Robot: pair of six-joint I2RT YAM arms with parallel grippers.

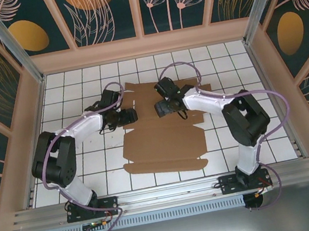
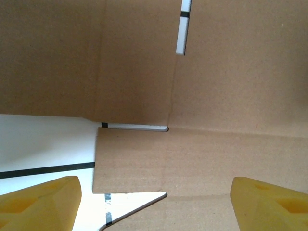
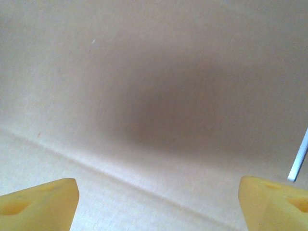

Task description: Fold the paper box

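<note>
Lying on white tiled table (image 1: 85,162), far part under both arms: paper box (image 1: 162,144), showing whole from above. Hovering over it, jaws spread wide, gripping nothing: left gripper (image 1: 134,116), right gripper (image 1: 158,110). Showing close at left wrist: slot (image 2: 181,29); at right wrist: crease (image 3: 96,163).

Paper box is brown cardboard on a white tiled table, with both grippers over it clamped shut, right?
Not shut. The left wrist and right wrist views show the left gripper and right gripper with fingers wide apart over the brown paper box, holding nothing. It does lie on the white tiled table.
</note>
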